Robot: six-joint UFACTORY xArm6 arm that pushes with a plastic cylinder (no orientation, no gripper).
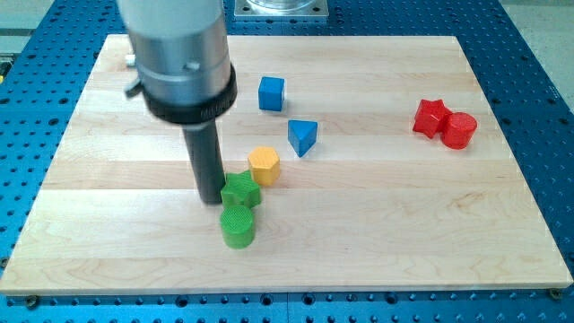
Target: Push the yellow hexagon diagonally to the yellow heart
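Observation:
The yellow hexagon (264,165) sits near the board's middle. A green star (240,190) touches its lower-left side, and a green cylinder (238,227) stands just below the star. My tip (212,199) rests on the board right beside the green star's left edge, below and left of the yellow hexagon. No yellow heart shows in this view; the arm's wide grey body hides part of the board's upper left.
A blue cube (271,93) and a blue triangle (302,136) lie above and right of the hexagon. A red star (431,117) and a red cylinder (459,130) sit together at the view's right. The wooden board (404,233) lies on a blue perforated table.

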